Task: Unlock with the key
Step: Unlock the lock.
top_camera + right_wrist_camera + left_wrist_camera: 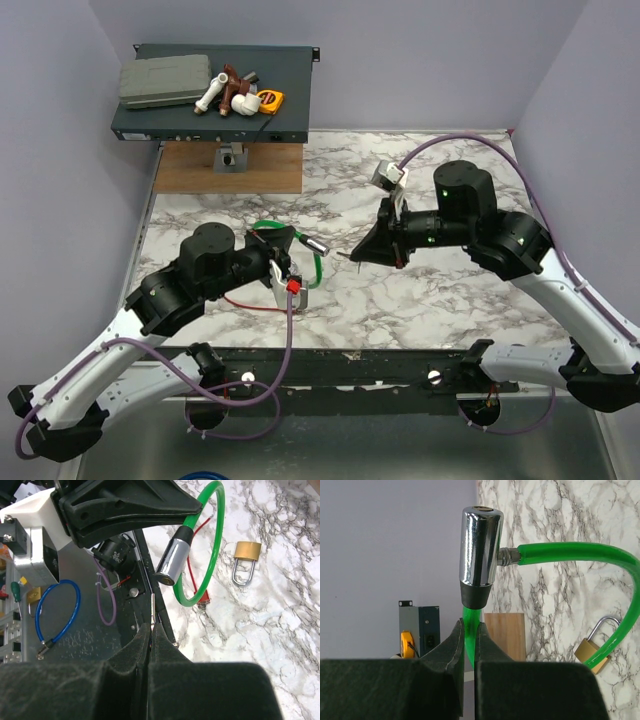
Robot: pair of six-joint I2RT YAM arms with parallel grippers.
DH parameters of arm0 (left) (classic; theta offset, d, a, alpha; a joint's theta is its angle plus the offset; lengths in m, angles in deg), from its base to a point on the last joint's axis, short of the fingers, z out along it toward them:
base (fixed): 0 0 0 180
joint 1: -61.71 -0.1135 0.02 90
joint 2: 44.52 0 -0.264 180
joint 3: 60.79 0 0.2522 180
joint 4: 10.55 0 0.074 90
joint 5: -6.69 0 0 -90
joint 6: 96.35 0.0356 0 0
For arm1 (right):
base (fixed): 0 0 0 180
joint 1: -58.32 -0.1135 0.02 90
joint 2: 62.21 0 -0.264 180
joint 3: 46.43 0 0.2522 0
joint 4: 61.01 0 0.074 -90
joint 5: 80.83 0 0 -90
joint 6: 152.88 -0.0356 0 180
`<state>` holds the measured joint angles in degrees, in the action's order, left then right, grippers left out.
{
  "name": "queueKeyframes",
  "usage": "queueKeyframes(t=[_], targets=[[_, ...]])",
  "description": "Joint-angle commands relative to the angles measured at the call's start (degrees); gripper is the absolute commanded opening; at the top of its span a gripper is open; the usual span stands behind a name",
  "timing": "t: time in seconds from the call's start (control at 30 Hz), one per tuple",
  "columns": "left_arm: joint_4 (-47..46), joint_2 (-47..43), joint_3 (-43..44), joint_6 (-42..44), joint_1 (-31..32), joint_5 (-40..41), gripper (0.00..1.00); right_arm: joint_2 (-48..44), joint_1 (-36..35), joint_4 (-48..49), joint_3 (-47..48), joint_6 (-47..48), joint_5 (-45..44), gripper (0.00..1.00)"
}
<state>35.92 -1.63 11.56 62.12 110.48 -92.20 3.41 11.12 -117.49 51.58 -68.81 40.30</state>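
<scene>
Reaching left, right gripper [151, 630] pinches the key [152, 605]; left gripper [469, 630] clamps the green cable [580, 552].

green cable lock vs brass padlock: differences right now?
The cable lock is a green loop with a chrome barrel; the brass padlock is a small block with a silver shackle. The cable lock is pinched in the left fingers, aloft; the brass padlock lies untouched on the table. Both are locks.

Bare surface [430, 300] lies open in the middle; the green cable loop [570, 551] and brass padlock [247, 550] beside it crowd the left.
</scene>
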Motion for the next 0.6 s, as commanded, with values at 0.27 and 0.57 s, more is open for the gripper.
queueKeyframes(t=[0.27,0.57], targets=[[-2.3,1.3,3.0,-1.3,-0.3,0.8,0.0,0.9,-1.2,0.9,-0.7,0.2,1.8,0.01],[-2.4,1.0,2.9,-1.5,-0.3,0.1,0.0,1.7,-1.6,0.8,-0.6,0.6,-0.1,0.01]])
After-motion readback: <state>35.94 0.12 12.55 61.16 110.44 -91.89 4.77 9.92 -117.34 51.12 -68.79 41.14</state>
